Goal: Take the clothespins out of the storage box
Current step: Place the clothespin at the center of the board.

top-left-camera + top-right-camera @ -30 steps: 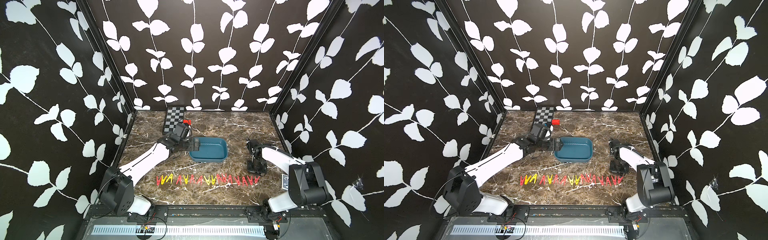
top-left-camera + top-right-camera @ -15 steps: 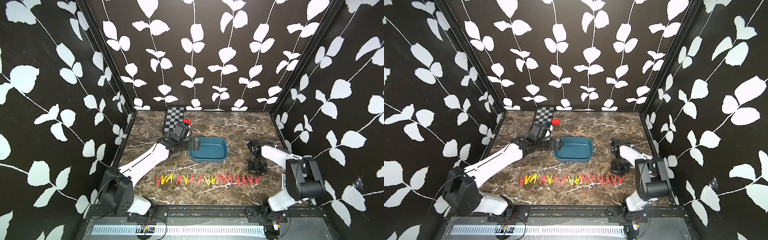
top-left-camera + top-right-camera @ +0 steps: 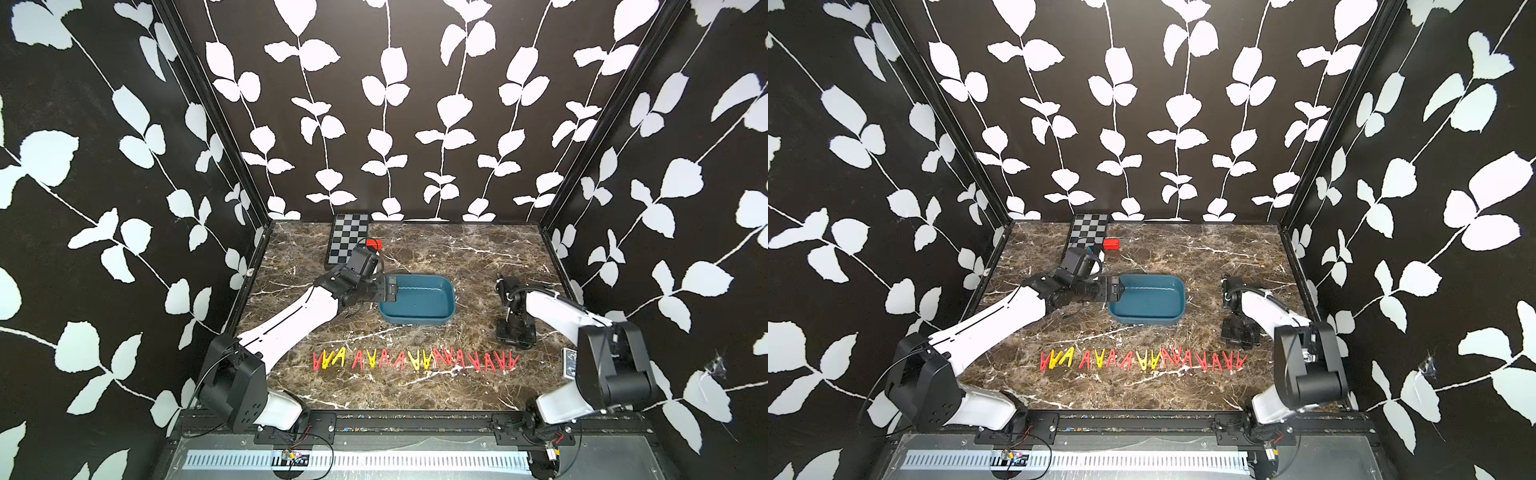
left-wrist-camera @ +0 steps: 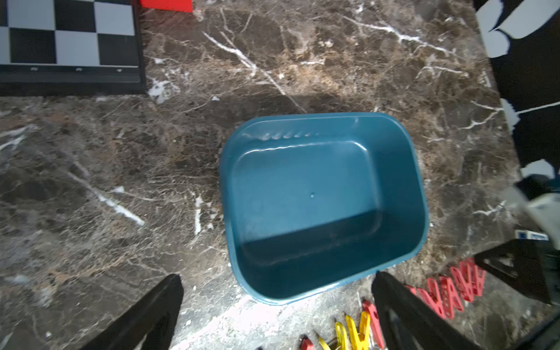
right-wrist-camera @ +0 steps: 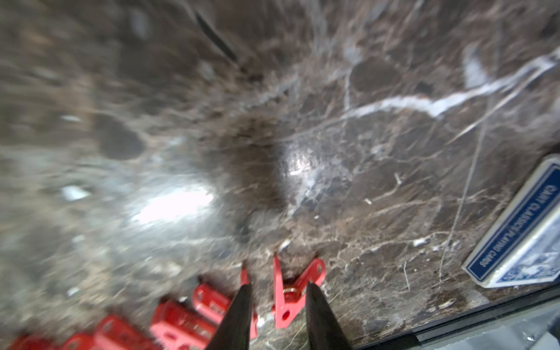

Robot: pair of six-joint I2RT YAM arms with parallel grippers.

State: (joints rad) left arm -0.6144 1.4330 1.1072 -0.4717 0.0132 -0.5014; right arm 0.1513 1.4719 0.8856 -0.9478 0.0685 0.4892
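Observation:
The teal storage box (image 3: 419, 297) (image 3: 1148, 299) (image 4: 318, 197) stands mid-table with nothing inside. Red and yellow clothespins (image 3: 415, 359) (image 3: 1142, 359) (image 4: 448, 291) lie in a row near the table's front. My left gripper (image 3: 390, 289) (image 3: 1115, 289) (image 4: 278, 277) hangs open at the box's left rim and holds nothing. My right gripper (image 3: 515, 334) (image 3: 1239, 334) (image 5: 278, 286) points down over the right end of the row. Its jaws stand apart around a red clothespin (image 5: 288, 291) that lies on the table.
A checkered board (image 3: 347, 243) and a small red block (image 3: 374, 243) sit at the back left. A blue playing-card box (image 5: 521, 230) (image 3: 568, 362) lies by the right arm's base, near the table's front edge.
My right gripper's jaws have parted over the right end of the row, letting go of the red clothespin. The left arm and the box have stayed put.

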